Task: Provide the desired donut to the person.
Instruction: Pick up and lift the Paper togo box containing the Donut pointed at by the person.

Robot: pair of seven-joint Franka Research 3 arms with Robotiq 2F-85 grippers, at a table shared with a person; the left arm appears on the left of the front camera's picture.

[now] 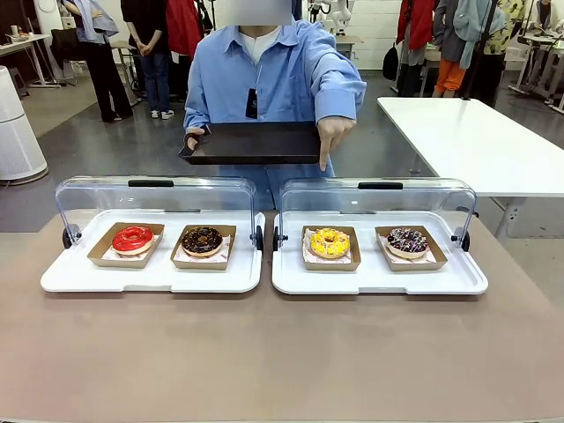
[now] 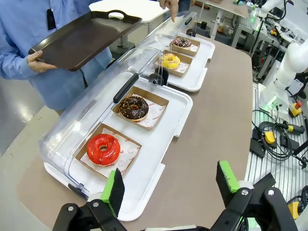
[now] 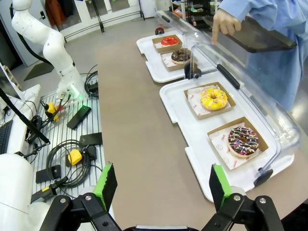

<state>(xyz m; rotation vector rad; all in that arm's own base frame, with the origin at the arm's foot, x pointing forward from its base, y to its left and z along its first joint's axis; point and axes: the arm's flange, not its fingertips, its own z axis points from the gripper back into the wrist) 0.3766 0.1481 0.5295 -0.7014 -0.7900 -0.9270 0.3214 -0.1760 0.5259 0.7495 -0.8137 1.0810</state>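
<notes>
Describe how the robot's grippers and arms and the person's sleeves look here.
Left gripper and right gripper look alike: black angular linkages with silver bolts, each finger faced with a bright green pad. The left arm is white, built of rounded segments. The person wears long light blue shirt sleeves reaching the wrists.

The person in a blue shirt stands on the far side, holds a black tray and points a finger down at the yellow donut. It sits flat in a brown box.
</notes>
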